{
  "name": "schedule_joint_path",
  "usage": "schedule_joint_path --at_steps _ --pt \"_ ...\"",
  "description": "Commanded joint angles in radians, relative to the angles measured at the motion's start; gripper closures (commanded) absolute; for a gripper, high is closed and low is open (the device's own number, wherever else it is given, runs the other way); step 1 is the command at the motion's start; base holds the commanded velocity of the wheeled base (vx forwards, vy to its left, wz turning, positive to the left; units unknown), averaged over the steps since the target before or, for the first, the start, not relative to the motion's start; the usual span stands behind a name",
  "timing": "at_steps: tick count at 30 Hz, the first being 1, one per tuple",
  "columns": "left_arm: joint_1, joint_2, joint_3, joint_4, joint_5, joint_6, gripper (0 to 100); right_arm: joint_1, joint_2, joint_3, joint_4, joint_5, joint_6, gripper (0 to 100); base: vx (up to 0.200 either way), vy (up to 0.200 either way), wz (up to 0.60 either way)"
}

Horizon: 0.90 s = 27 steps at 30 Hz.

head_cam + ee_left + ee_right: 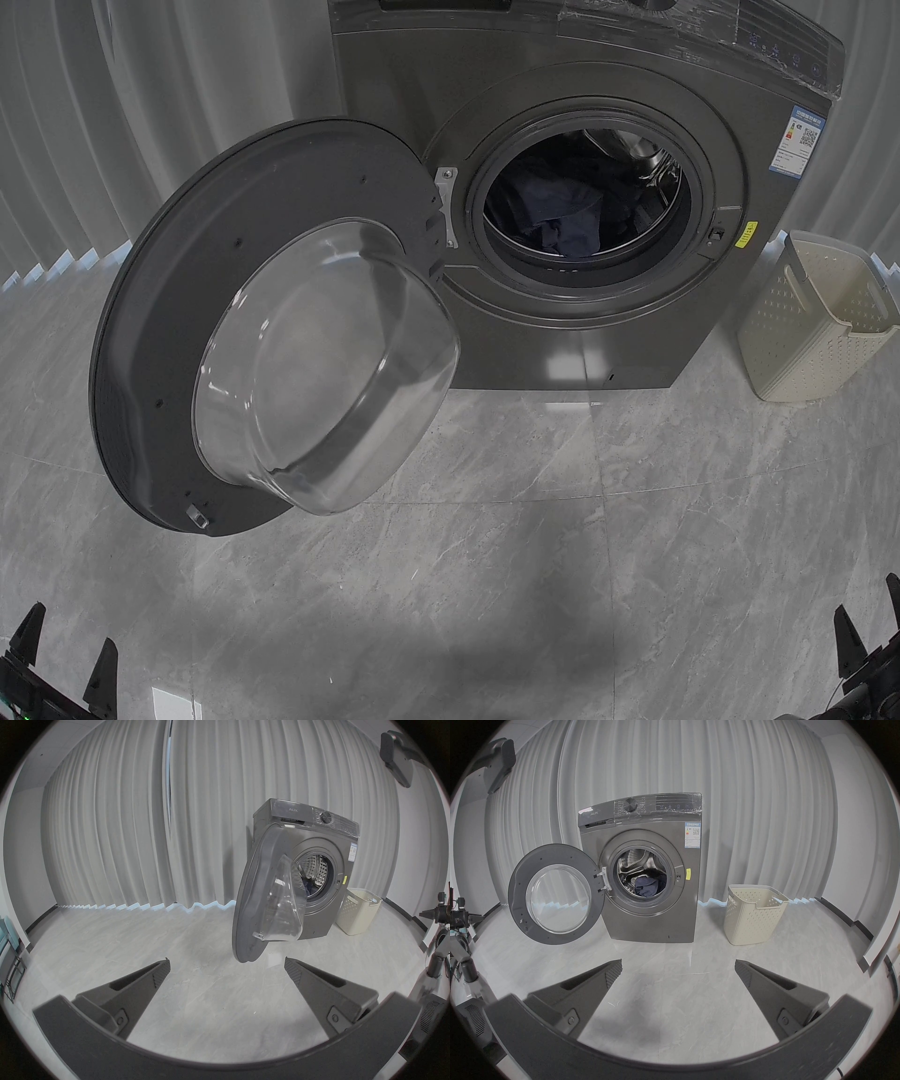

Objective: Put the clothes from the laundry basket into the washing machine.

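A grey front-loading washing machine (pixel 600 309) stands ahead with its round door (pixel 272 328) swung wide to the left. Dark blue clothes (pixel 562 211) lie inside the drum. A cream laundry basket (pixel 820 319) stands on the floor to the right of the machine; I see no clothes in it in the right wrist view (pixel 754 912). My left gripper (pixel 64 652) is low at the left, well back from the machine, open and holding nothing (pixel 227 966). My right gripper (pixel 872 623) is low at the right, likewise open and holding nothing (pixel 678 966).
The open door (pixel 262 903) juts out over the grey tiled floor (pixel 525 562) on the left side. White pleated curtains (pixel 754 813) hang behind the machine. A stand with gear (pixel 438 940) is off to one side of the room.
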Motion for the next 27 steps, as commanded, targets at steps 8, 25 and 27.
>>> schedule_joint_path --at_steps 8,25,27 --pt "-0.039 0.242 -0.266 -0.046 -0.019 -0.049 0 0.0 -0.013 0.015 0.0 0.002 0.0 0 0.0 0.0 0.0" --pt "-0.134 1.026 -0.327 -0.623 -0.134 -0.083 0 0.0 -0.013 0.015 0.0 0.002 0.0 0 0.0 0.0 0.0" --pt "-0.135 1.066 -0.344 -0.644 -0.157 -0.08 0 0.0 -0.013 0.015 0.0 0.002 0.0 0 0.0 0.0 0.0"
